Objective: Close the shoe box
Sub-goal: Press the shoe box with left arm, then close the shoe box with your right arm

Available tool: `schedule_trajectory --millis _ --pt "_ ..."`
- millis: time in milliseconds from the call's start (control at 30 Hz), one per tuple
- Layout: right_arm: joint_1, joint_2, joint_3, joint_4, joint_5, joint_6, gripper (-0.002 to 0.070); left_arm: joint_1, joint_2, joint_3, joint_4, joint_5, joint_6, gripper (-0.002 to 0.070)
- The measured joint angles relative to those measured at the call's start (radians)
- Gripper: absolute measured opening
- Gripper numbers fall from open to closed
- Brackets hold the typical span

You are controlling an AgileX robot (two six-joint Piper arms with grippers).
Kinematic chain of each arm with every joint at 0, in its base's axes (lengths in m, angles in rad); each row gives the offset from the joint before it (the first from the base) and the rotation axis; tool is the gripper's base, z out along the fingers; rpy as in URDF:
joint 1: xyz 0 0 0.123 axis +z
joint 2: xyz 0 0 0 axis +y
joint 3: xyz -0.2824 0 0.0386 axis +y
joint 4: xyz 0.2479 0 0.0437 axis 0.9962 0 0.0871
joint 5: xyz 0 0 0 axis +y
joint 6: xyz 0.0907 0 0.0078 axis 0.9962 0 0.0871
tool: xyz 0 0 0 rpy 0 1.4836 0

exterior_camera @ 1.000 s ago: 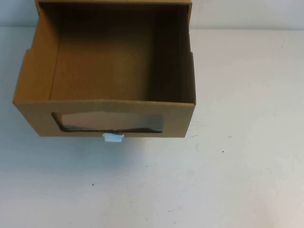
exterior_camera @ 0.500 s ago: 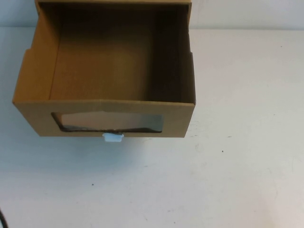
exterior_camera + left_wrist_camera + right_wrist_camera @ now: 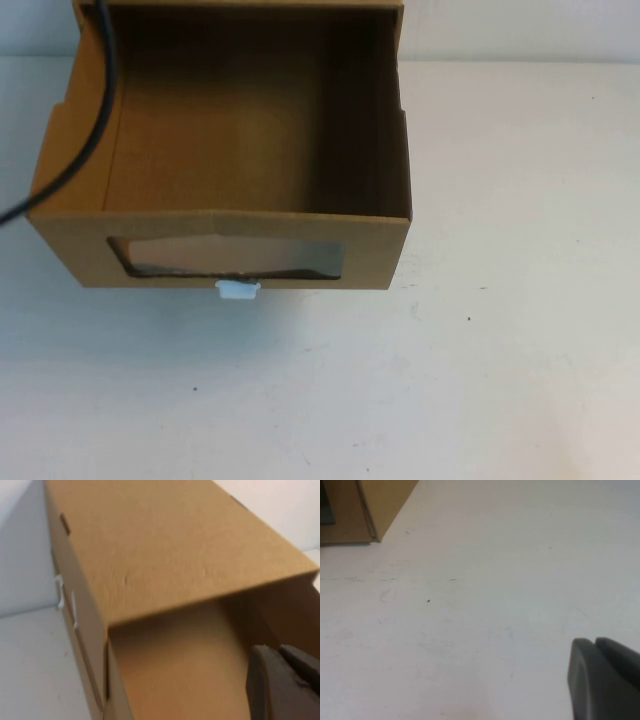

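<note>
The shoe box (image 3: 380, 255) is a brown cardboard drawer box at the far left of the table, its drawer pulled out and empty. Its front has a wide window (image 3: 230, 257) with a small white tab (image 3: 238, 290) below. In the left wrist view the outer sleeve (image 3: 175, 545) covers the back of the drawer floor (image 3: 175, 670). My left gripper (image 3: 277, 650) hangs shut above the open drawer, holding nothing. My right gripper (image 3: 594, 642) is shut over bare table, well away from the box corner (image 3: 380, 505). Neither gripper shows in the high view.
A black cable (image 3: 95, 110) from the left arm crosses the drawer's left wall in the high view. White table (image 3: 500, 350) spreads in front of the box and to its right.
The black cable, only a sliver at the bottom left corner half a second ago, now lies across the box's left side. The box has not moved.
</note>
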Motion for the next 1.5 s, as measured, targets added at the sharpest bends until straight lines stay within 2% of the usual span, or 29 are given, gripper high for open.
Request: schedule_trajectory --millis 167,500,700,1067,1500 --pt "0.0 0.0 0.0 0.0 0.0 0.0 -0.0013 0.0 0.241 -0.263 -0.049 0.08 0.08 -0.0005" --pt "0.0 0.0 0.0 0.0 0.0 0.0 -0.0013 0.0 0.609 -0.616 -0.098 0.163 0.097 -0.0005" --pt "0.0 0.0 0.0 0.0 0.0 0.0 -0.0013 -0.004 0.731 -0.703 -0.202 0.194 0.138 -0.0005" --pt "0.0 0.0 0.0 0.01 -0.003 0.0 -0.0013 -0.045 0.842 -0.721 -0.22 0.216 0.144 -0.0005" --pt "0.0 0.0 0.0 0.529 -0.248 0.0 -0.0013 -0.046 0.868 -0.731 -0.234 0.211 0.146 -0.0005"
